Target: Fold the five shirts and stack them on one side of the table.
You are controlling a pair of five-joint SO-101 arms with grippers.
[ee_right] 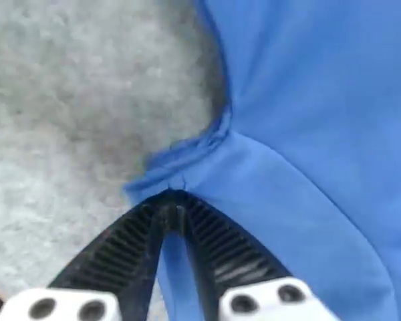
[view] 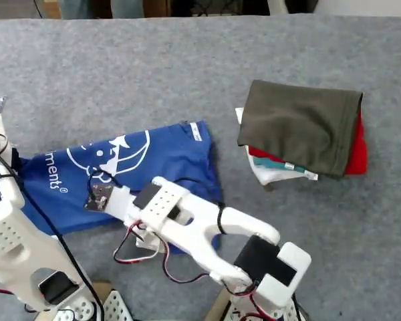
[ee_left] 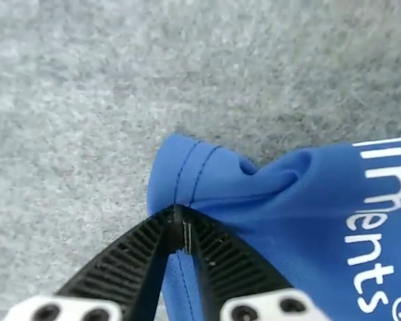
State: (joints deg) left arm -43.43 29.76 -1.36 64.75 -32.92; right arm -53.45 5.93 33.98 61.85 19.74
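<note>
Blue shirt [view: 154, 160] spread at near left of grey table [view: 187, 67], left gripper [ee_left: 180, 231] clamped on its hem, right gripper [ee_right: 174, 210] pinching its edge, folded stack [view: 297, 124] at right

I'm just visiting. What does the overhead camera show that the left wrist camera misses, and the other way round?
From above: a stack of folded shirts, olive on top with red and white beneath, lying apart from the blue shirt, plus the left arm and right arm. From the left wrist: the left gripper up close, shut on a stitched corner of the blue shirt, the cloth puckered beside it. Both: the blue shirt with white print on the grey table.
</note>
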